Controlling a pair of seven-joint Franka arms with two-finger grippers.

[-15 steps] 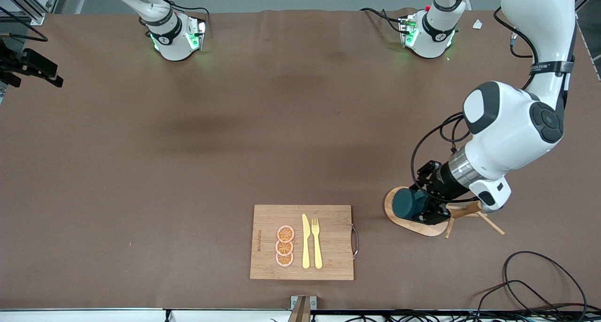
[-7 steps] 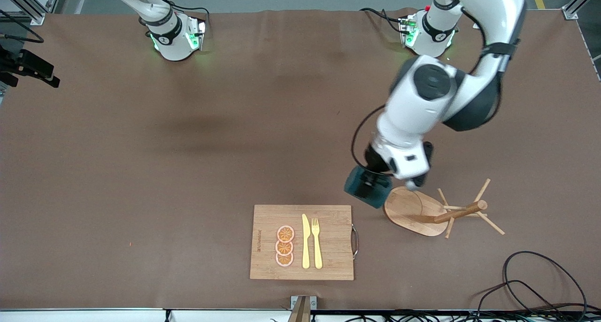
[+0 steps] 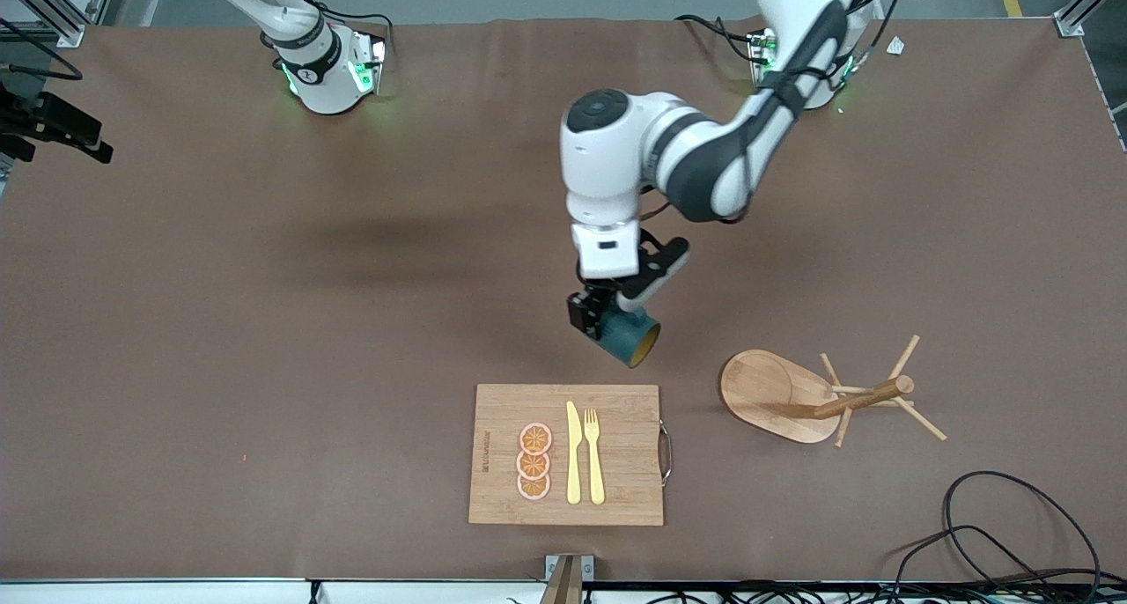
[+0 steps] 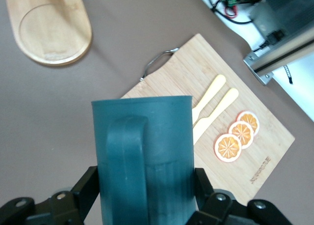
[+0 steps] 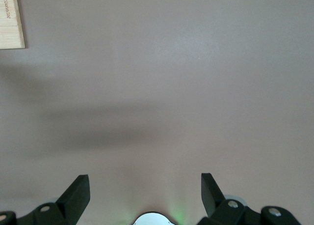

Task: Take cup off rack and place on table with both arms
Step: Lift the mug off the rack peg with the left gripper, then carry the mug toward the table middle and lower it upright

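The dark teal cup hangs tilted in the air, its yellowish inside showing. It is over the bare table, close to the cutting board's edge that faces the robots. My left gripper is shut on the cup's body. In the left wrist view the cup stands with its handle facing the camera, clamped between the fingers of the left gripper. The wooden rack stands toward the left arm's end with nothing on its pegs. My right gripper waits open high over bare table and is at the edge of the front view.
A bamboo cutting board with a yellow knife, a fork and three orange slices lies near the front edge. Black cables coil at the front corner by the left arm's end.
The left arm lifted the cup off the rack and swung it toward the table's middle, turning it so its mouth shows. The rack stayed put. The right arm has not moved.
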